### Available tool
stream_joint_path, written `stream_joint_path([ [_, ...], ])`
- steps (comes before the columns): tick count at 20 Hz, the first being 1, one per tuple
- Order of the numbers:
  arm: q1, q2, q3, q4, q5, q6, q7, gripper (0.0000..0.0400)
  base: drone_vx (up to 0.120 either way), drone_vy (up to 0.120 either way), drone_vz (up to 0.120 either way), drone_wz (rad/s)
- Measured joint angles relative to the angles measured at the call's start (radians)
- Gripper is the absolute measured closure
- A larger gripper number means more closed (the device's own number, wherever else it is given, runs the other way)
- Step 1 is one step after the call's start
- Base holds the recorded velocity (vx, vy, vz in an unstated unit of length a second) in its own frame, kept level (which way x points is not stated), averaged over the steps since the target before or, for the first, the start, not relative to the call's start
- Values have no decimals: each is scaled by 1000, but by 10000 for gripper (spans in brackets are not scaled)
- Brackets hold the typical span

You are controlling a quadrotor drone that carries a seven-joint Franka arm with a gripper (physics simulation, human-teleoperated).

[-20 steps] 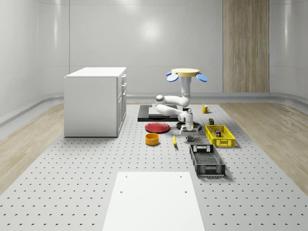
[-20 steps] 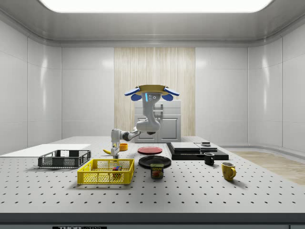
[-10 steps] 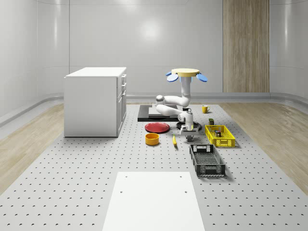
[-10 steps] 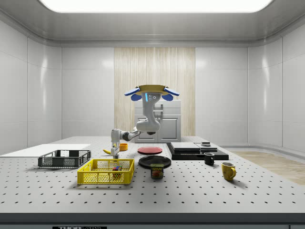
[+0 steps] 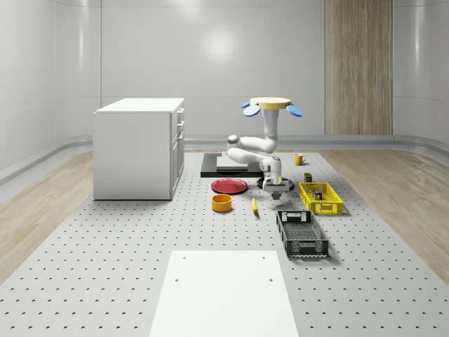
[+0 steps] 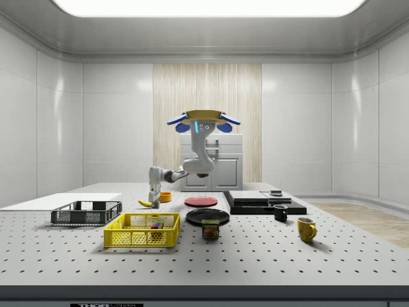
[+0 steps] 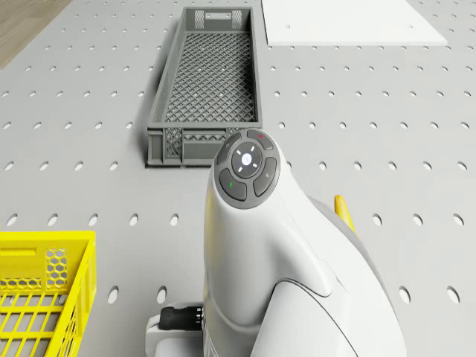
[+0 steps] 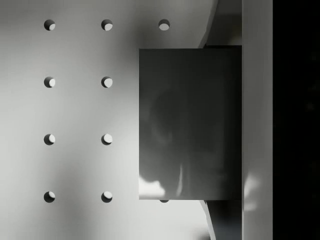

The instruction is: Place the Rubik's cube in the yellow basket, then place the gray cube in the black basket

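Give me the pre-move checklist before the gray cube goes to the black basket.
1. Multicoloured Rubik's cube inside yellow mesh basket: ok.
2. Small gray cube right at the gripper: ok.
3. Firm hold on it: ok.
4. Black mesh basket free of contents: ok.
5. Gripper above black basket: not ok; it is short of the basket's near end.
6. Drone hovering above the table: ok.

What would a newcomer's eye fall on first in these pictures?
The yellow-topped drone with its white arm hovers above the perforated grey table. Its gripper hangs low, holding a plain gray cube just off the table, between the yellow mesh basket and the banana.
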Motion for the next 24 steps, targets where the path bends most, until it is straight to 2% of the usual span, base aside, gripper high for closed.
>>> stream_joint_path([
  [3,2,-1,16,-4,15,-5,0,150,0,0,120,0],
  [6,3,-3,25,-6,24,-8,0,150,120,0,27,0],
  [12,4,-6,32,-7,32,-8,1,150,120,93,0,0],
  [18,3,-9,34,-8,34,-6,1,150,120,0,87,0],
  [24,3,-12,34,-8,36,-3,1,150,120,113,0,0],
])
